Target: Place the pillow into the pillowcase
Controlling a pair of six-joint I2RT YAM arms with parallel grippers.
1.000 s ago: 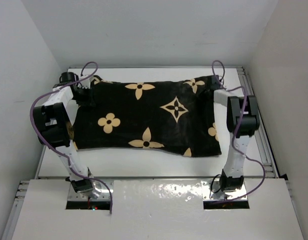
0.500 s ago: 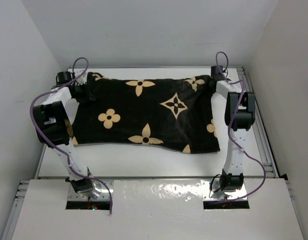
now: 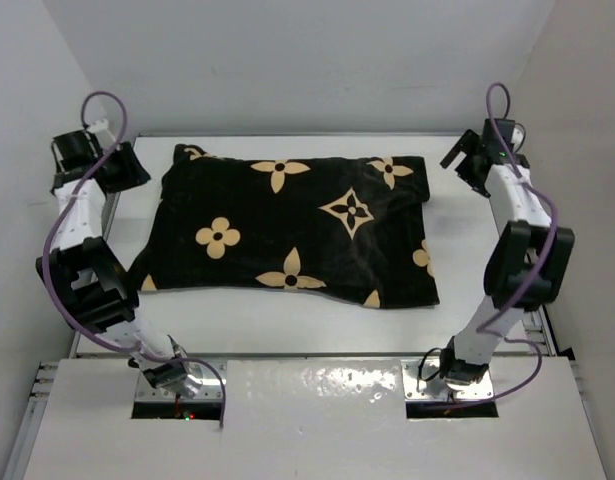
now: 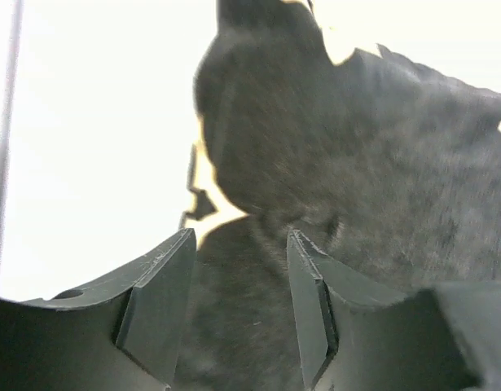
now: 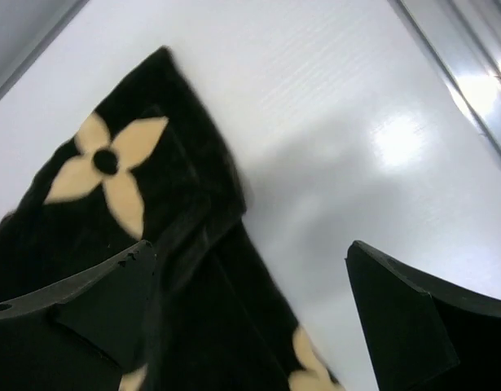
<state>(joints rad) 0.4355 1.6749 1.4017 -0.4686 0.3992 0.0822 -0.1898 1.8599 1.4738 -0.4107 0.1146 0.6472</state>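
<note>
The black pillowcase [image 3: 297, 230] with tan flowers lies flat and full across the white table [image 3: 467, 270]. The pillow is hidden; none of its cream surface shows. My left gripper [image 3: 127, 172] hangs just off the case's far left corner, lifted clear of it. In the left wrist view its jaws [image 4: 240, 240] stand apart, with only the dark pillowcase [image 4: 356, 163] beneath them. My right gripper [image 3: 465, 165] is raised off the far right corner. In the right wrist view that gripper [image 5: 252, 248] is wide open above the pillowcase's edge [image 5: 112, 244] and bare table.
White walls close in the table on the left, back and right. A metal rail [image 3: 532, 290] runs along the table's right edge. Both arm bases sit at the near edge, behind a white ledge [image 3: 317, 400].
Both grippers opened and let go of the case's far corners. Each arm then swung up and outward toward its side wall, and the pillowcase settled flat.
</note>
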